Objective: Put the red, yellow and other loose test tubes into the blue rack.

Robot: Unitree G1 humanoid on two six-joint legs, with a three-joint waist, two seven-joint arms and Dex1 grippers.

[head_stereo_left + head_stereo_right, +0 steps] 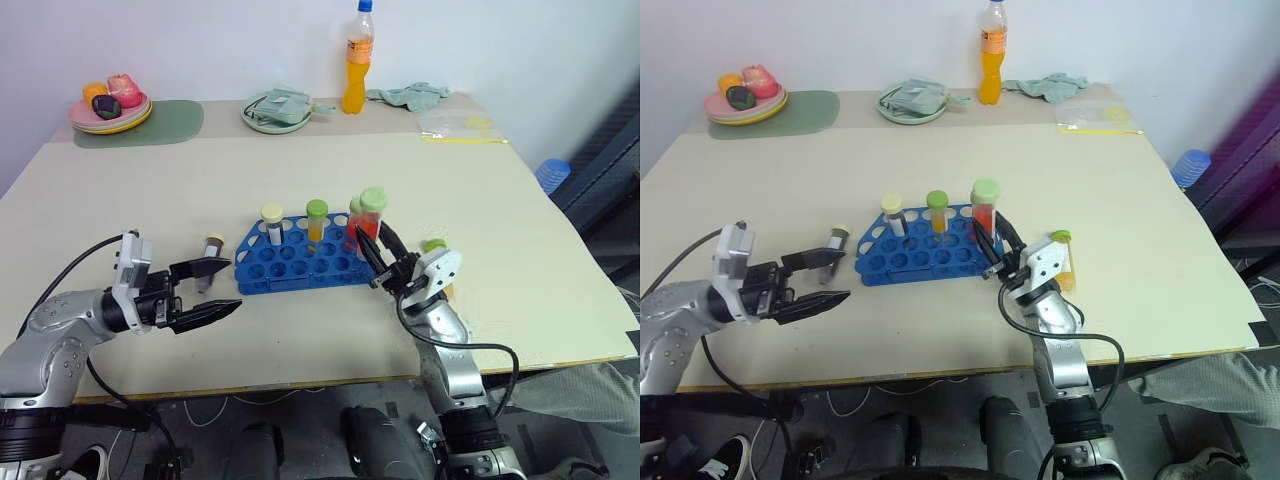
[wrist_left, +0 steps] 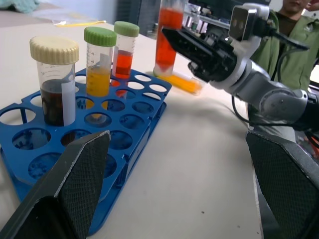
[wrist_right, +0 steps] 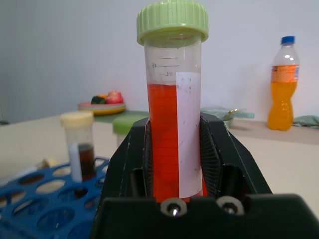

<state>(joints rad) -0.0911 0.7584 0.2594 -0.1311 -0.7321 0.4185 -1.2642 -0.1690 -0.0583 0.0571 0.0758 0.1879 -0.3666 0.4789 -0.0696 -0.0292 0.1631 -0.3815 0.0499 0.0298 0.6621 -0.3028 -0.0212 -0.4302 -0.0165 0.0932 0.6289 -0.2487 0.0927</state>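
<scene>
The blue rack (image 1: 300, 262) stands mid-table with three capped tubes upright in it: a dark one (image 1: 272, 224), a yellow one (image 1: 316, 220) and a red one (image 2: 122, 52). At the rack's right end my right gripper (image 1: 372, 238) is shut on a red test tube (image 3: 172, 134) with a green cap, held upright. A yellow test tube (image 1: 437, 250) lies on the table just right of that gripper. Left of the rack my left gripper (image 1: 232, 284) is open and holds nothing. A small dark tube (image 1: 213, 248) rests on the table just beyond its far finger.
Along the back edge are a plate of fruit (image 1: 110, 105) on a green mat, a dish (image 1: 278, 110), an orange drink bottle (image 1: 357, 60), a cloth (image 1: 410, 95) and a plastic bag (image 1: 455, 125). A person in green (image 2: 294, 30) is by the table's near right corner.
</scene>
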